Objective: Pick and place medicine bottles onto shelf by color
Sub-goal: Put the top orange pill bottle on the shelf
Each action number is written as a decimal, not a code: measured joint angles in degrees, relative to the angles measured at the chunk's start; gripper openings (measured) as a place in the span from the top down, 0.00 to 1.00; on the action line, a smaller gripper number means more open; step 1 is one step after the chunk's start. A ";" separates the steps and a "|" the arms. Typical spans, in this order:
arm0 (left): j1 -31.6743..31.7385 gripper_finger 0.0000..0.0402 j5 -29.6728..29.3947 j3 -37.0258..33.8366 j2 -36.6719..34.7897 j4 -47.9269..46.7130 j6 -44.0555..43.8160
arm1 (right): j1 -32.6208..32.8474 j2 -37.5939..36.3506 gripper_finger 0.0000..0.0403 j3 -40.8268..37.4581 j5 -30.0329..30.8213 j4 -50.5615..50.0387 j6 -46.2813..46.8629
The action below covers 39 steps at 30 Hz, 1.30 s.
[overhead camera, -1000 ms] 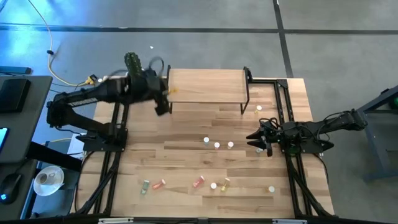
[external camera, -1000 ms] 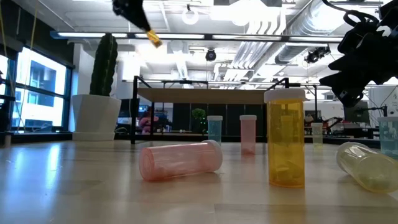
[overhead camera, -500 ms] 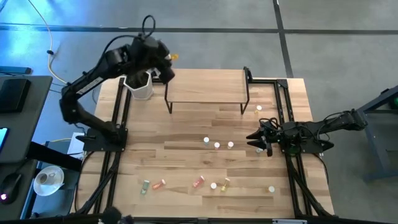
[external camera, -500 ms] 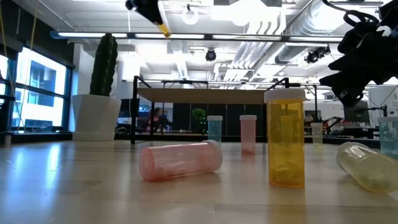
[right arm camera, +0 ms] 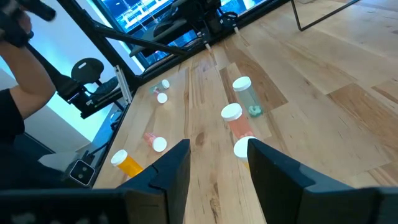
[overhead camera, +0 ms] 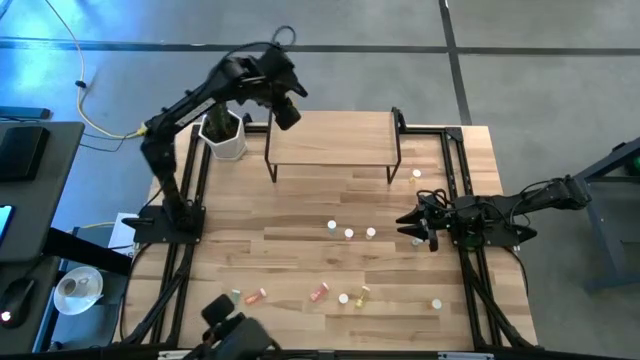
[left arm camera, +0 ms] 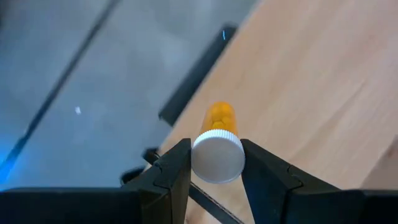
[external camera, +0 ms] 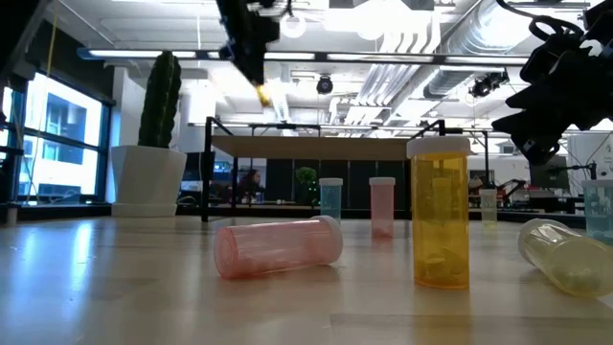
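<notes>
My left gripper (overhead camera: 287,114) hangs above the far left corner of the shelf (overhead camera: 330,136), shut on an orange medicine bottle (left arm camera: 219,118) with a white cap. In the low view the bottle (external camera: 265,94) shows high above the shelf top (external camera: 316,147). Three capped bottles (overhead camera: 349,232) stand mid-table, one (overhead camera: 417,174) stands by the shelf's right legs, and several (overhead camera: 320,292) lie or stand near the front edge. My right gripper (overhead camera: 410,222) waits at the table's right, open, with nothing between its fingers (right arm camera: 180,163). My left gripper pinches the bottle at its white cap (left arm camera: 217,157) between its two fingers. The fingers slant down from above, and the bottle's orange body points onward past the fingertips. The bottle is lifted clear, tilted, above the shelf's corner.
A white pot with a cactus (overhead camera: 222,136) stands just left of the shelf. Black frame rails (overhead camera: 455,165) run along both table sides. A dark object (overhead camera: 235,335) shows at the near edge, and a person's sleeve (right arm camera: 15,106) shows beyond the table. Bare wood lies between the shelf and the bottles.
My left gripper has swung from beside the shelf's near left leg toward the far edge, then right, and tipped further down. It stays shut on the orange bottle, now above the shelf's far left corner. A dark object has come in at the near edge.
</notes>
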 joint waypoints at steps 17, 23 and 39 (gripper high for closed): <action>3.92 0.71 1.66 0.35 9.21 -6.63 -3.01 | 0.00 0.02 0.62 0.00 0.02 0.00 -0.01; 4.47 0.71 2.49 0.36 9.24 -6.63 -3.00 | 0.00 0.00 0.62 0.00 0.01 0.00 0.00; 4.26 0.66 2.54 0.30 9.47 -6.25 -1.98 | -0.01 0.00 0.62 0.00 0.00 0.00 -0.01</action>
